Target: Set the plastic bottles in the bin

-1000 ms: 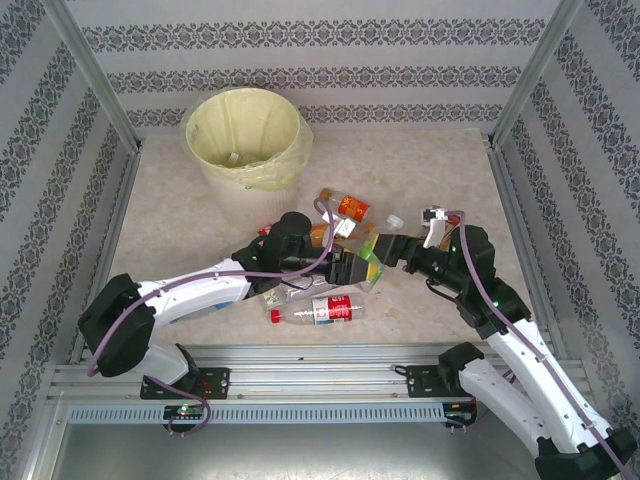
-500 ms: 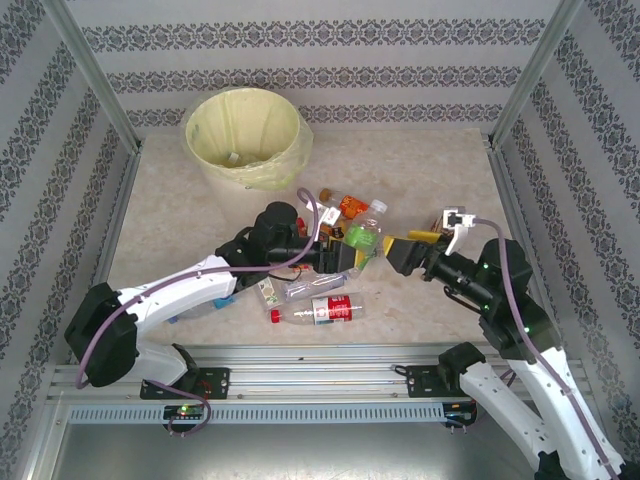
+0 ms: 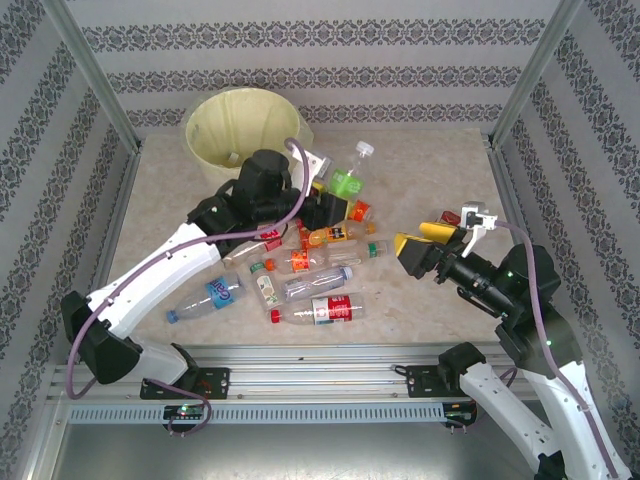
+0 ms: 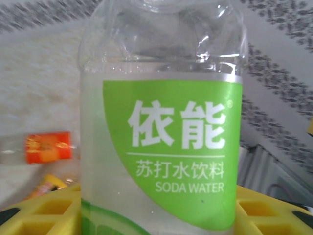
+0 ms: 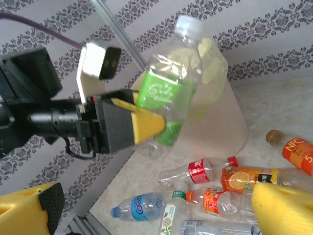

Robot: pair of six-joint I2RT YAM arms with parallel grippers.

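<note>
Lower centre: loose plastic bottles (image 3: 318,310) lie scattered on the table (image 3: 440,170). To their right, right tool (image 3: 421,241) spread wide, empty. Above, left tool (image 3: 332,203) pinches green-label bottle (image 3: 347,182), held aloft, cap pointing up-right, just right of the bin (image 3: 213,112), upper left.

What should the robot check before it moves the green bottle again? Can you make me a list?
1. Left hand gripping the clear plastic bottle with the green label: ok, shut on it, lifted off the pale marbled table.
2. Bottle above the round cream-white bin with the yellow bag: not ok, it hangs beside the bin, not over it.
3. Bin mouth open, with room inside: ok.
4. Right hand out of the way: ok, open, empty, off to the side.
5. Loose plastic bottles lying on the table, not touching the held one: ok.
</note>
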